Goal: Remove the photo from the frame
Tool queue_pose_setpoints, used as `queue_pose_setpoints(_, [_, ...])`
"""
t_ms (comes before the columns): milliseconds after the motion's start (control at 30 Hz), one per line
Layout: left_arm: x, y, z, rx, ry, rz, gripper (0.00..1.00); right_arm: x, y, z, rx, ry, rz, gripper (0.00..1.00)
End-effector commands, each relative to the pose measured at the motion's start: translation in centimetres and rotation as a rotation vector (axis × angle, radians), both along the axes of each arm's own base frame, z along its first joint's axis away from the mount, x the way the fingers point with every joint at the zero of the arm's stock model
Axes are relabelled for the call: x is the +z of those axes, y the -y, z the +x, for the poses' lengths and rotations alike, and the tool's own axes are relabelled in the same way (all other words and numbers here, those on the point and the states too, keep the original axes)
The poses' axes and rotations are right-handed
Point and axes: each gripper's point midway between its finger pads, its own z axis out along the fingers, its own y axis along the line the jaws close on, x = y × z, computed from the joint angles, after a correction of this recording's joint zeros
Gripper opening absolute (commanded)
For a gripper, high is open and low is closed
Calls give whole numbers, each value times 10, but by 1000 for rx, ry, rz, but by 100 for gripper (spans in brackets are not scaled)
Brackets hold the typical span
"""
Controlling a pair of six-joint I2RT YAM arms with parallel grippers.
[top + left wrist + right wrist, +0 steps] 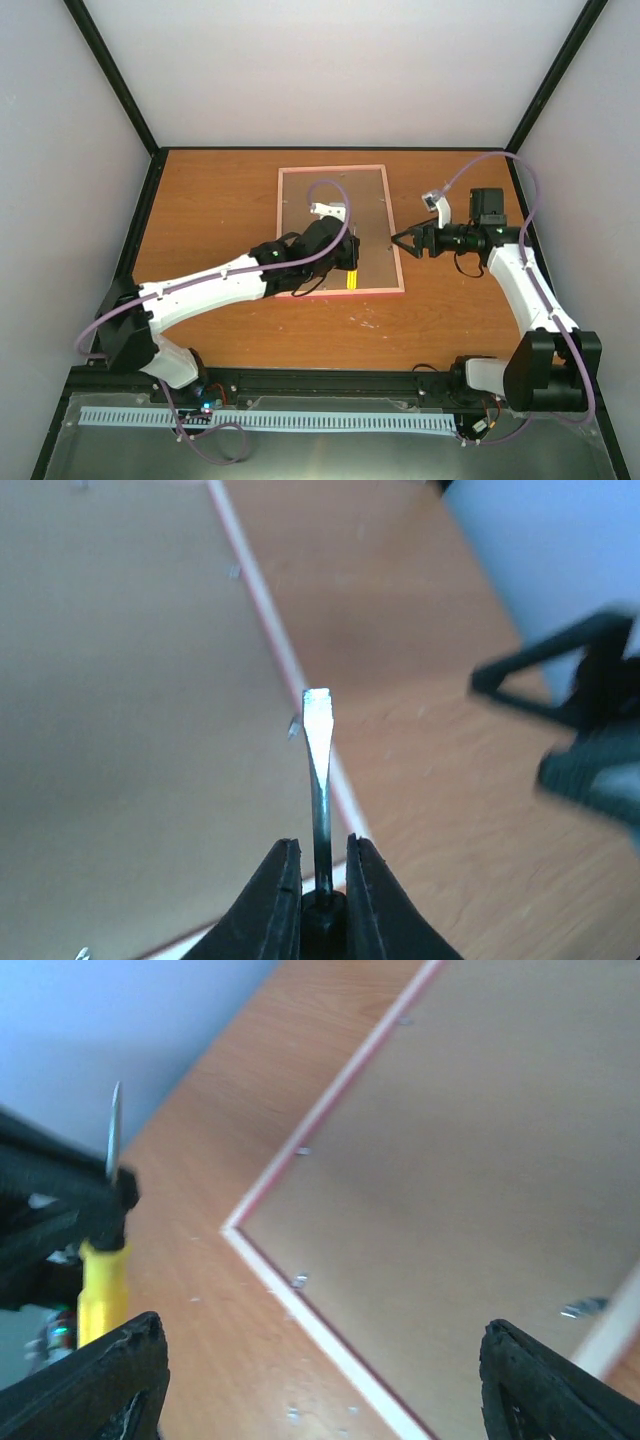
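The pink frame (396, 255) lies face down on the table, its brown backing board (335, 200) up. The photo is hidden under the board. My left gripper (350, 262) is shut on a yellow-handled screwdriver (351, 279) over the frame's near right part. In the left wrist view the blade (318, 742) points at the frame's pale right edge (270, 630). My right gripper (398, 243) is open and empty, just right of the frame's right edge. In the right wrist view its fingertips (130, 1360) straddle the frame's near corner (232, 1230), and the screwdriver (102, 1280) shows at the left.
Small metal tabs (299, 1280) sit along the board's edges. Tiny bits (362, 320) lie on the wooden table (220, 200) near the frame. Black posts and white walls enclose the table.
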Motion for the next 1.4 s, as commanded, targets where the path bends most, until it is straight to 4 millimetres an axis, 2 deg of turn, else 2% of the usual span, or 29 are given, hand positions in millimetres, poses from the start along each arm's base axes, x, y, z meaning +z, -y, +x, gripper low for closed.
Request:
queue_pose_setpoints(0, [60, 2, 20, 114, 161, -247, 1, 30, -33, -34, 181, 31, 220, 83])
queue_pose_setpoints(133, [77, 0, 25, 143, 192, -351, 1, 42, -59, -57, 306, 84, 239, 83])
queue_pose_setpoints(267, [87, 1, 23, 137, 208, -437, 1, 35, -78, -62, 343, 89, 195, 83])
queue_pose_setpoints(400, [97, -3, 20, 135, 218, -486, 1, 25, -93, -63, 371, 27, 195, 78])
queue_pose_setpoints(600, [99, -18, 17, 166, 238, -505, 1, 21, -103, -67, 396, 16, 184, 63])
queue_pose_setpoints(667, [98, -20, 16, 168, 234, -510, 1, 21, -105, -69, 405, 12, 184, 56])
queue_pose_setpoints(867, [93, -25, 15, 178, 241, -513, 1, 20, -117, -77, 462, 4, 192, 44])
queue_pose_setpoints(1033, [88, -27, 16, 186, 247, -491, 1, 24, -120, -80, 490, -6, 210, 20])
queue_pose_setpoints(1067, [85, -28, 17, 193, 249, -477, 4, 24, -120, -80, 492, -8, 208, 15])
queue_pose_setpoints(1100, [80, -31, 18, 204, 247, -454, 14, 24, -120, -80, 495, -7, 201, 13])
queue_pose_setpoints(1167, [74, -38, 17, 212, 249, -399, 49, 24, -117, -77, 486, -5, 170, 9])
queue_pose_setpoints(1200, [70, -42, 16, 213, 250, -361, 63, 24, -114, -75, 479, -1, 148, 8])
queue_pose_setpoints(1233, [64, -47, 14, 209, 248, -312, 73, 23, -110, -73, 471, -2, 127, 8])
queue_pose_setpoints(1300, [51, -58, 9, 191, 241, -205, 84, 20, -101, -68, 461, 13, 73, 7])
queue_pose_setpoints(1367, [38, -67, 2, 131, 260, -83, 87, 6, -92, -67, 468, -15, -12, 7])
